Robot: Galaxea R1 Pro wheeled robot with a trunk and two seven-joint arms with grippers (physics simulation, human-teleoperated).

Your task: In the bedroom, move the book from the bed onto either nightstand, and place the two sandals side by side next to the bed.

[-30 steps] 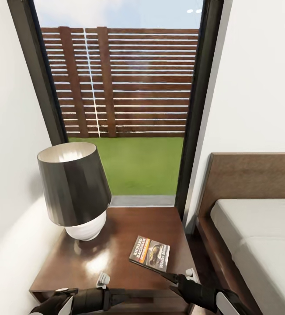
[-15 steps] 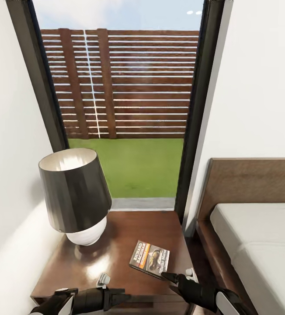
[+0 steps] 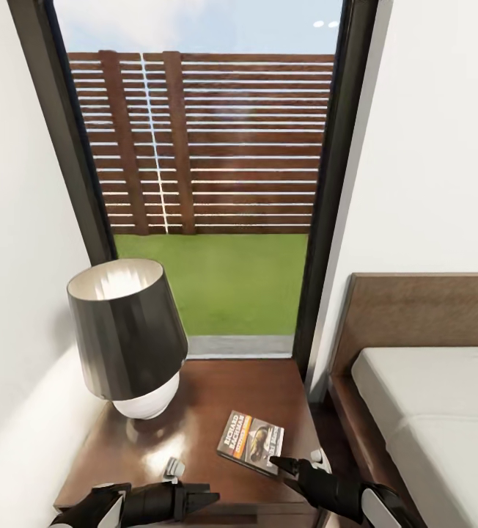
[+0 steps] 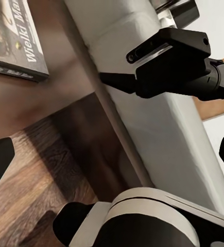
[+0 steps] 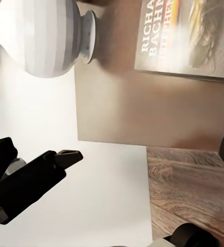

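The book lies flat on the nightstand, near its front right corner, with its "Richard Bachman" cover up. My right gripper is open just in front of the book's near edge, touching nothing. My left gripper is open at the nightstand's front edge, left of the book, with nothing between its fingers. The bed with its wooden headboard stands to the right. In the left wrist view the book's corner and the right gripper's finger show. The sandals are out of view.
A lamp with a dark shade and a white ribbed base fills the nightstand's back left. A tall dark-framed window is behind it, white walls on both sides. A narrow strip of plank floor separates nightstand and bed.
The whole picture has slid down a little, so the camera has moved. The book lies where it was on the nightstand. Both grippers keep their place in the picture.
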